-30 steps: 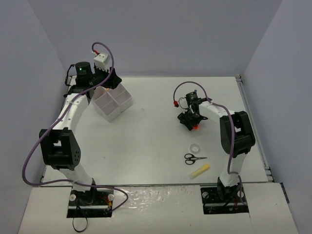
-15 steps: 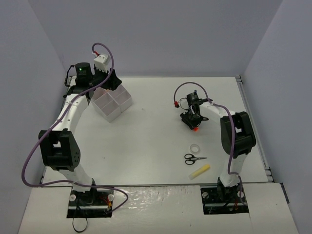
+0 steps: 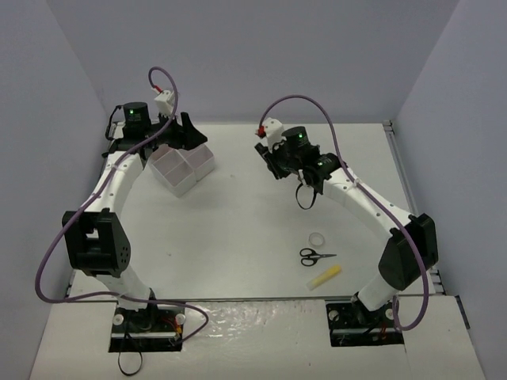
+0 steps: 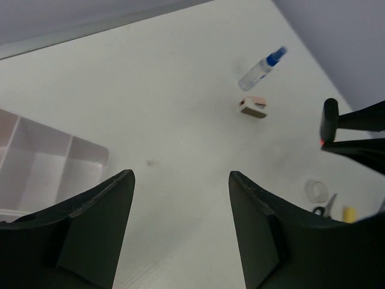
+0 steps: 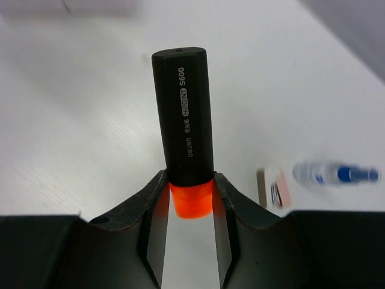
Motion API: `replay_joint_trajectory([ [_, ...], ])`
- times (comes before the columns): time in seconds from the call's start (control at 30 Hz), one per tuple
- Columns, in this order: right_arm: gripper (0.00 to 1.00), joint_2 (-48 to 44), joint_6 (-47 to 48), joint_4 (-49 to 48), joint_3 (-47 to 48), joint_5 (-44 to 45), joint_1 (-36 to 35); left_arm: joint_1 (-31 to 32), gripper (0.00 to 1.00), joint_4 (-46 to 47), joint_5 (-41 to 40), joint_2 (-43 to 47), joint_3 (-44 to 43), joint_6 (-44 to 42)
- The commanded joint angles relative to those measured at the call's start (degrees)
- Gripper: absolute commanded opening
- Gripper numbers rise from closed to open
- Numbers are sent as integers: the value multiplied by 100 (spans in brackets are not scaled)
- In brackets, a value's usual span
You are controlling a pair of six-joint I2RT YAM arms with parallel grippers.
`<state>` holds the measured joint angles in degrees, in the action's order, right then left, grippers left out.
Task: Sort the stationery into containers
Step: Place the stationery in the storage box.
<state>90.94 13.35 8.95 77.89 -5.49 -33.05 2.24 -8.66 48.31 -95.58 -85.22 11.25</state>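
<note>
Top external view: nearest the bases, well right of the tray [image 3: 178,190] and far forward of it, a yellow highlighter [image 3: 325,278], black-handled scissors [image 3: 316,256] and a white tape roll [image 3: 317,239] lie close together on the table [image 3: 238,229], unsorted. Farther back, the right gripper [image 5: 190,192] hangs off the table to the tray's right, jaws closed on the orange-black highlighter [image 5: 183,129]: a smooth black plastic barrel with white print, pinched at its orange end. Beyond it a pink eraser [image 5: 275,188], a small flat block, and a blue-capped bottle [image 5: 334,173], clear and cylindrical, lie side by side, apart from the tray. Farthest back, the left gripper [image 4: 180,177] hovers at the tray's far side, jaws spread wide with nothing between them. Tray walls are thin white plastic; the square compartments in view look empty, the others are hidden. Judgement: early days, with one item in transit and five on the table.
</note>
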Motion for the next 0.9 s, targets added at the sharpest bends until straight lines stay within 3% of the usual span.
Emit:
replay_joint_trajectory([
  [0.0, 0, 257, -874, -1580, 753, 215, -665, 18, 61, 1323, 1216, 718, -140, 1647],
  [0.13, 0, 722, -1272, -2287, 1163, 168, -976, 31, 60, 1709, 1484, 819, -132, 2331],
  [0.37, 0, 1211, -1801, -2681, 1595, 222, -1187, 15, 60, 2312, 1641, 830, -69, 2923],
  [0.73, 0, 1162, -1925, -3041, 1445, 278, -1222, 31, 60, 2131, 1129, 743, -37, 2493],
  [0.87, 0, 1138, -1968, -3117, 1370, 329, -1222, 73, 59, 1598, 769, 762, -47, 1906],
])
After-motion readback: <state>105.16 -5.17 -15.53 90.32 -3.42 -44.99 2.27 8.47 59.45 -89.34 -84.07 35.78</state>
